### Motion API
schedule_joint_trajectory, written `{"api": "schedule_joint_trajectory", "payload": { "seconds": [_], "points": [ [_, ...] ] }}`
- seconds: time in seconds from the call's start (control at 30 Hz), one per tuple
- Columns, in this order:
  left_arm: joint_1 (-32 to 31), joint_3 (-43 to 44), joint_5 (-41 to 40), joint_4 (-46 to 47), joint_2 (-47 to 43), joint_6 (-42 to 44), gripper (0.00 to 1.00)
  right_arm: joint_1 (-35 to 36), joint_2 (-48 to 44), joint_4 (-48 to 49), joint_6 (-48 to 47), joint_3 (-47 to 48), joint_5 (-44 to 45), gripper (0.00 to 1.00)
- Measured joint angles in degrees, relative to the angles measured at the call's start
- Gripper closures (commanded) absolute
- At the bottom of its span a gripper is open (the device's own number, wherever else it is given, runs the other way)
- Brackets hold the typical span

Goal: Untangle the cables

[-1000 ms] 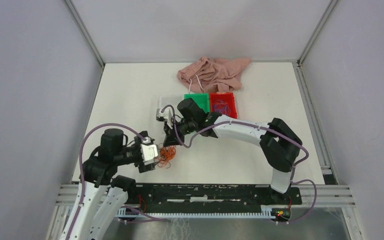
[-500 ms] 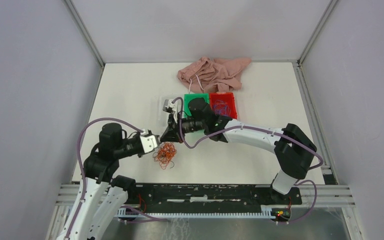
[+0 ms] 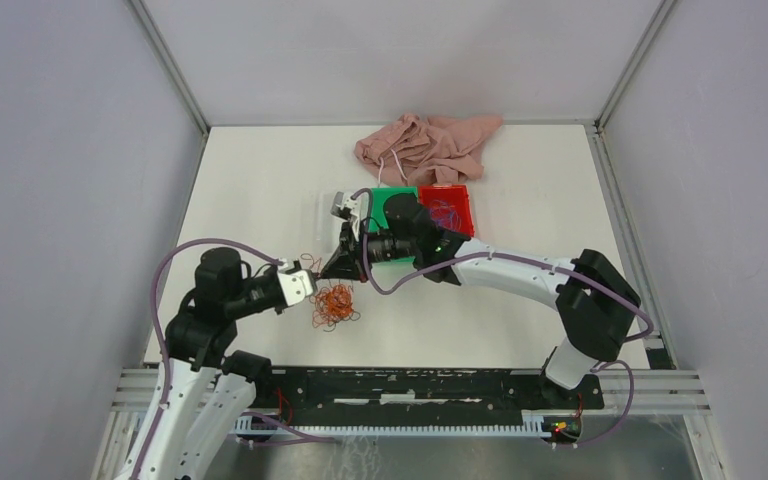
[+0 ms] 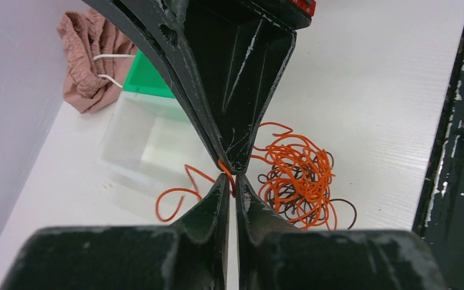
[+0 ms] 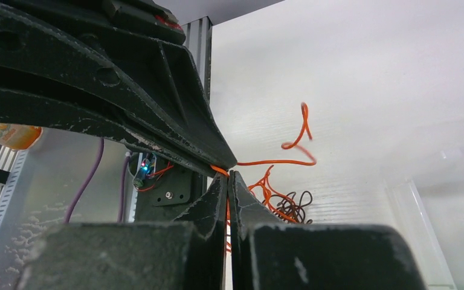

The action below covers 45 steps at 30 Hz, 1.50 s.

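Pinching one orange strand (image 5: 272, 162) with both tools, we note: left tool (image 4: 230, 181) clamped on it, right tool (image 5: 228, 178) clamped on it too, tips almost touching. Tangled cables (image 3: 335, 303) lie in orange-and-dark heap on bench (image 3: 250, 190) just beside tips, toward near edge. Strand's free end curls away from heap.

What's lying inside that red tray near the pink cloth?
The red tray holds a small curl of thin blue-purple cables. Its near left corner is covered by the right arm, so anything there is hidden.
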Motion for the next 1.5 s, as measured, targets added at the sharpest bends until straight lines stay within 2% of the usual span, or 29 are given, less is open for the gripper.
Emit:
{"api": "schedule_joint_trajectory", "payload": {
  "seconds": [0.07,0.23,0.33,0.5,0.57,0.63,0.73,0.83,0.97,1.17,1.33,1.5],
  "points": [
    [0.00,0.00,-0.20,0.44,0.00,-0.07,0.97,-0.22,-0.24,-0.46,-0.11,-0.04,-0.11,0.95],
    [-0.07,0.00,-1.01,1.42,-0.48,-0.09,0.97,-0.20,-2.34,-0.46,-0.44,-1.64,-0.04,0.87],
    [-0.02,0.00,-1.11,1.75,-1.38,-0.11,0.97,-0.22,-3.67,0.07,-0.20,-2.86,0.07,0.99],
    [-0.02,0.00,-0.87,2.25,-2.08,-0.96,0.87,-0.37,-4.42,2.78,2.03,-4.33,0.00,1.00],
    [0.00,0.00,-0.79,2.19,-2.10,-1.09,0.94,-0.42,-4.39,3.56,3.39,-4.46,-0.24,1.00],
    [0.00,-0.20,-0.26,2.29,-2.16,-1.07,0.97,-0.48,-4.39,4.39,4.61,-4.46,-0.68,0.93],
    [0.00,-1.03,0.11,2.97,-2.27,-1.05,0.97,-0.55,-4.37,4.83,5.66,-4.52,-0.96,0.76],
    [0.00,-1.55,-0.11,4.15,-2.40,-1.09,0.97,-0.76,-4.83,6.29,6.73,-5.95,0.33,0.69],
    [0.00,-2.71,-1.22,7.69,-4.11,-1.29,0.97,-1.38,-6.10,8.31,8.87,-9.29,2.08,0.48],
    [0.00,-4.13,-2.86,14.49,-6.88,-4.46,0.97,-1.73,-5.73,15.61,14.75,-12.20,4.20,0.39],
    [0.00,-3.58,-2.82,16.87,-6.80,-6.62,0.97,-1.68,-0.26,27.17,20.74,-12.39,6.25,0.40],
    [0.00,-1.95,-1.84,16.85,-6.34,-8.52,0.97,-1.36,4.81,30.99,23.47,-9.97,7.63,0.54]
  ]
}}
